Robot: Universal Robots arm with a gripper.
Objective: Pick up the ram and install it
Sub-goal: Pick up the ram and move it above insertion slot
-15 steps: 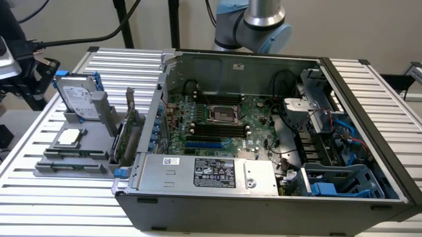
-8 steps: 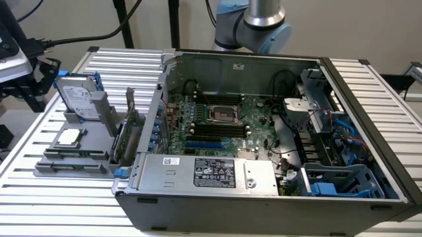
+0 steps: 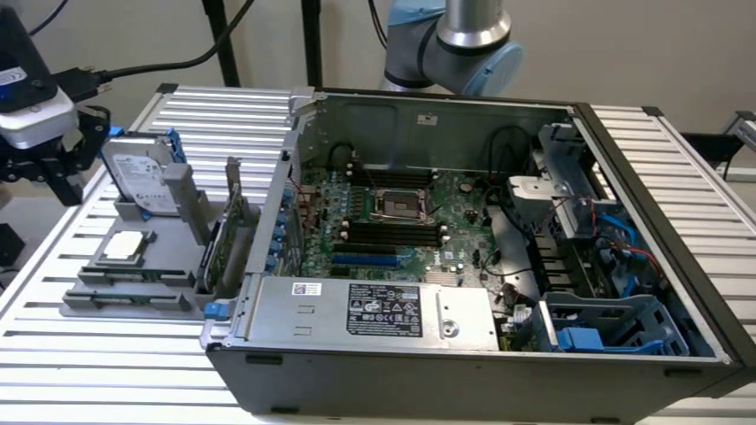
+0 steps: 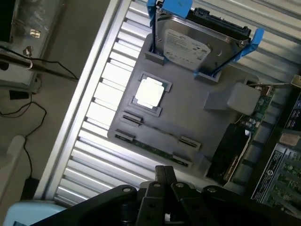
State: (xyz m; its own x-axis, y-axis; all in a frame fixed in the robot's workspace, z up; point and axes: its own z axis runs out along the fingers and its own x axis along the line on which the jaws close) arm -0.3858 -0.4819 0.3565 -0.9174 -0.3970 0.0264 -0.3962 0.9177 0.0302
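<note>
The ribbed silver aluminium table (image 3: 106,372) has a brushed, lightly shiny finish. At the exterior view's left, the flat grey plastic holder tray (image 3: 119,299) looks matt and smooth. The square silver processor chip (image 3: 124,248) on it is bright bare metal. The long thin green circuit-board ram (image 4: 151,149) shows a faint sheen. The silver metal hard drive (image 3: 140,177) has a glossy label and blue plastic rails (image 3: 175,146). The dark grey computer case (image 3: 473,376) is matt painted metal.

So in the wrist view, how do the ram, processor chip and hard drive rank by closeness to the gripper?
1. ram, in the tray's near slot, just ahead of the gripper.
2. processor chip, mid-tray.
3. hard drive, upright at the far end.
</note>
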